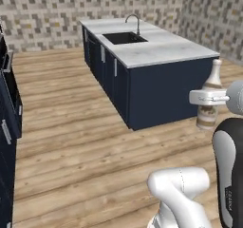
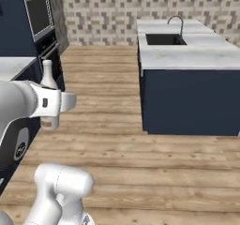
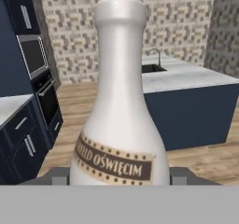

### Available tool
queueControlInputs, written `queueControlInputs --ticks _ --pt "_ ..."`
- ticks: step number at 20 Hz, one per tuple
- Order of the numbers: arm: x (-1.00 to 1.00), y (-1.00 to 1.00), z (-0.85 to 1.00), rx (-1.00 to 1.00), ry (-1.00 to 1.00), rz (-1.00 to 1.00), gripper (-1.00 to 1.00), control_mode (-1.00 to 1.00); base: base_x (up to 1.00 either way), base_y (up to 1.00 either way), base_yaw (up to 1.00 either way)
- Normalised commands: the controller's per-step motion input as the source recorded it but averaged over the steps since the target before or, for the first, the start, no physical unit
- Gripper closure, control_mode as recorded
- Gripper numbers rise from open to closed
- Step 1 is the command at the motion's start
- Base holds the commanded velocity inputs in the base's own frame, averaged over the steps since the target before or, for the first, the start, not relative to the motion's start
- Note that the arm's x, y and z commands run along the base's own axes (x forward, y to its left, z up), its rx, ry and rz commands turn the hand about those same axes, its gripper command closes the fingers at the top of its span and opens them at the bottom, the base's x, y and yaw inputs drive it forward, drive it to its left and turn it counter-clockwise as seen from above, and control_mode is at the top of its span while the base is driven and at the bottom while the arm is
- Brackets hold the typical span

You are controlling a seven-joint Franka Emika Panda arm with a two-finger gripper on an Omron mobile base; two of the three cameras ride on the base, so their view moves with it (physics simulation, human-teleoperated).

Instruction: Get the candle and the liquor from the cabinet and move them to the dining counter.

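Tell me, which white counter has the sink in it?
The dining counter, the island standing alone on the wooden floor; its black sink has a curved faucet.

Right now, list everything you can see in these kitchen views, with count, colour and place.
liquor: one, whitish bottle with a brown label band, upright between the gripper's fingers, above the floor
dining counter: one, white marble top on a navy base, mid-room ahead
sink: one, black, set in the dining counter
faucet: one, curved, grey, behind the sink
wall oven: one, dark with grey trim, in navy cabinetry at left
floor: wooden planks, brown
walls: mosaic tile, grey and beige
gripper: one, white, shut on the liquor
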Motion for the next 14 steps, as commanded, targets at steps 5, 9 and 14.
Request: queueControlInputs --ticks 5,9,14 --pt "0.0 0.0 0.0 0.0 0.0 0.0 1.0 1.0 0.82 -0.35 0.0" --pt "0.0 0.0 0.0 0.0 0.0 0.0 1.0 1.0 0.77 -0.44 0.02" --pt "0.0 0.0 0.0 0.0 0.0 0.0 1.0 1.0 0.64 -0.53 0.07"
